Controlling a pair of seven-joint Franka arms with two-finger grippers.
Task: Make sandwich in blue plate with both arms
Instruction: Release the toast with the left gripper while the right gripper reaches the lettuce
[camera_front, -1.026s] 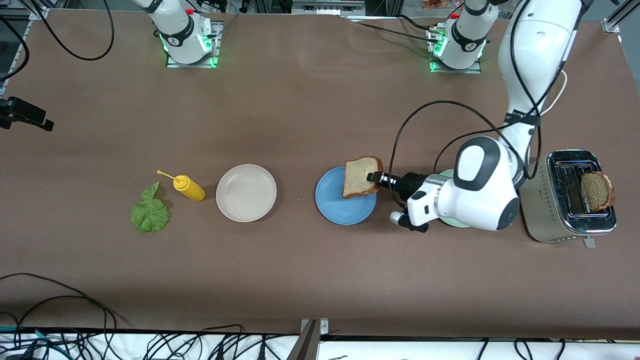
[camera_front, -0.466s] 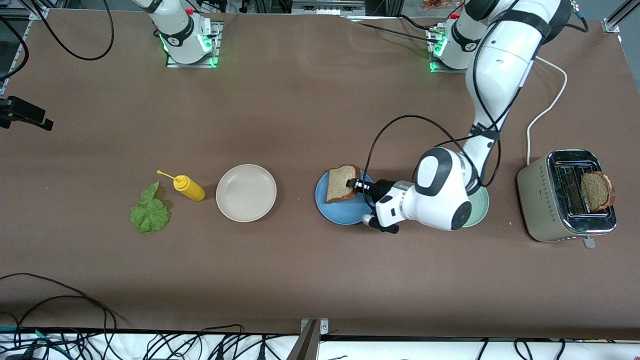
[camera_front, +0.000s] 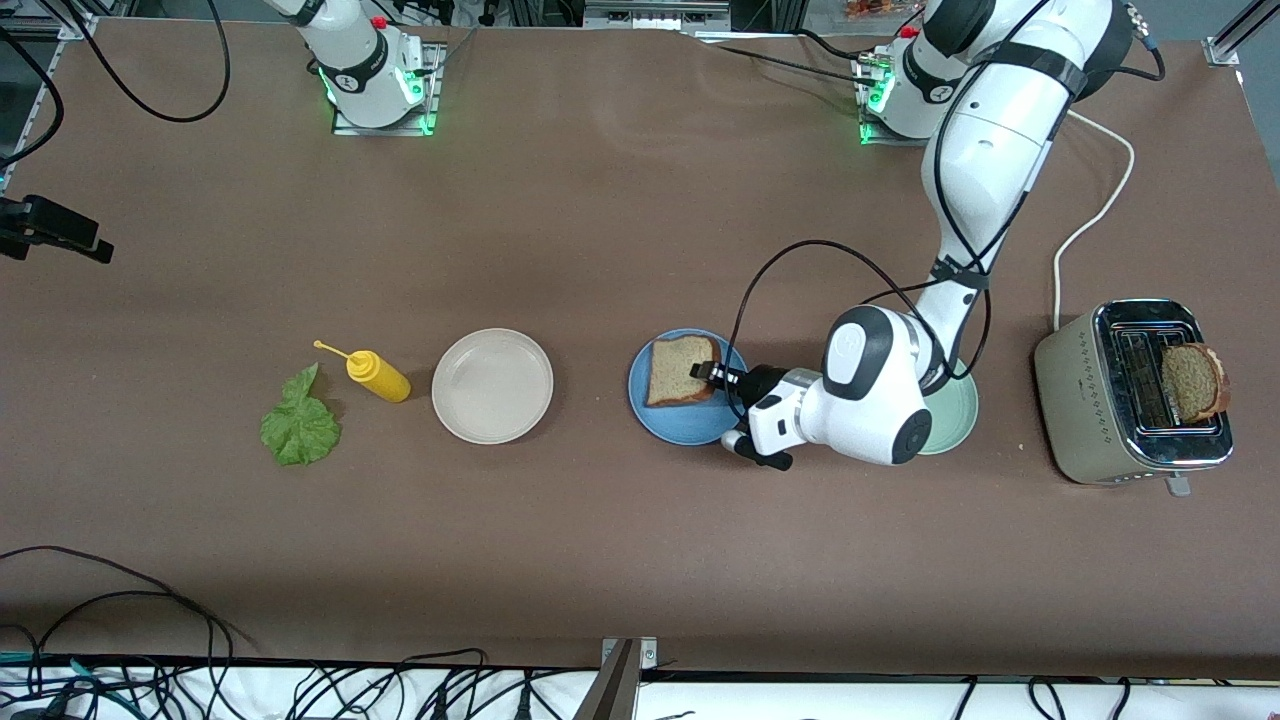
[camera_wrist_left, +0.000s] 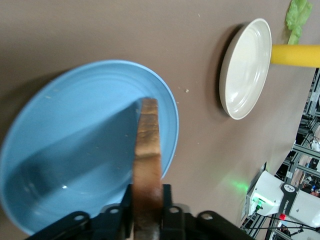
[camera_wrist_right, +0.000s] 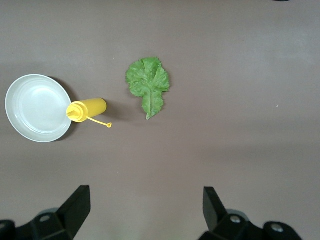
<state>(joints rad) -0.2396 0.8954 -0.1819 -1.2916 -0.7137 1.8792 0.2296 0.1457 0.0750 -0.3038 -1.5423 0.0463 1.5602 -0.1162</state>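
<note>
The left gripper (camera_front: 706, 371) is low over the blue plate (camera_front: 655, 420), its fingers (camera_wrist_left: 127, 210) closed on the crust edge of a bread slice (camera_front: 680, 371) held up over the plate. The right gripper (camera_wrist_right: 145, 210) hangs over the surface – fingers wide apart, empty – well to the left of the lettuce leaf (camera_wrist_right: 148, 84). A second bread slice (camera_front: 1192, 383) sits in the toaster (camera_front: 1085, 410).
</note>
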